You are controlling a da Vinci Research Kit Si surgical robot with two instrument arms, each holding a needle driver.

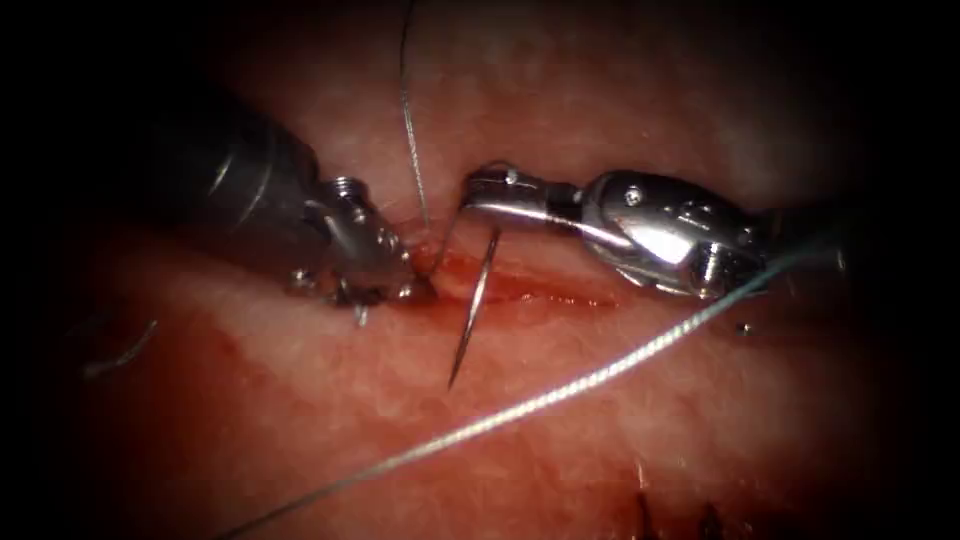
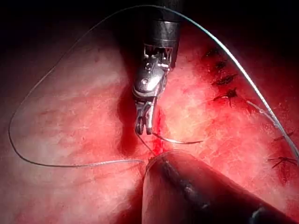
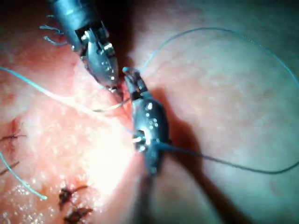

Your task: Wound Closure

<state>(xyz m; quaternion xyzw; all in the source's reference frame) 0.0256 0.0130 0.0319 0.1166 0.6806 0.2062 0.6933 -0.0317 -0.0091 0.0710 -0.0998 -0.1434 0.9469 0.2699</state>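
The cut (image 1: 545,292) runs across the tissue with red fluid in it. My right tool (image 1: 470,195) is shut on the curved needle (image 1: 472,310) near its tail. The needle stands out of the tissue and crosses the cut, its tip pointing toward the near side. A short strand runs from the right jaws down to the cut's left end. There my left tool (image 1: 425,278) is shut on the thread (image 1: 560,390). The left wrist view shows the needle (image 2: 180,141) beside the right tool (image 2: 144,127). The right wrist view shows the left tool (image 3: 114,89), the right tool (image 3: 131,77) and the needle (image 3: 107,108).
A long loop of thread (image 2: 28,98) sweeps around the field and crosses the right tool's wrist (image 1: 740,290). Dark finished stitches (image 2: 224,79) (image 3: 70,193) lie along the closed stretch. A loose cut end of thread (image 1: 120,355) rests on the tissue at the left.
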